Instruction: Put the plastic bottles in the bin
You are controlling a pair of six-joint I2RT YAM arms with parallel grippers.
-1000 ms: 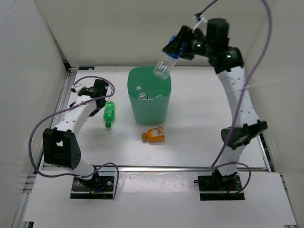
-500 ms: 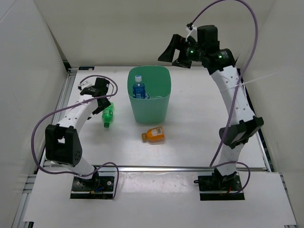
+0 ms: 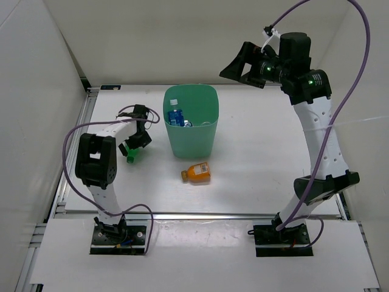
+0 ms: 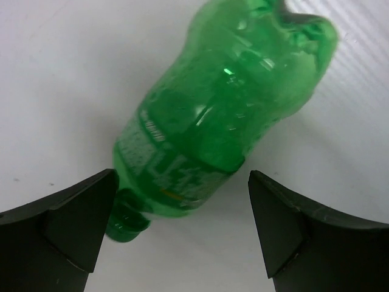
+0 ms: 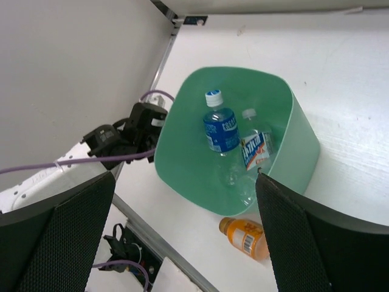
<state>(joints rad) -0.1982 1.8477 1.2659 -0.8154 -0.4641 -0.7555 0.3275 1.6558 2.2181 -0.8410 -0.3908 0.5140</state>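
Observation:
The mint-green bin stands at the table's middle back. In the right wrist view the bin holds the clear blue-labelled bottle and the clear white/red-labelled bottle. A faint clear shape lies at its bottom. The green bottle lies on its side left of the bin. My left gripper is open low over it, one finger on each side. It mostly hides the green bottle from above. The squat orange bottle lies in front of the bin. My right gripper is open and empty, high and to the right of the bin.
White walls close the table at the left and back. A metal rail runs along the near edge. Purple cables loop off both arms.
The right gripper let the blue-labelled bottle go into the bin, then drew back to the right. The left gripper swung down over the green bottle.

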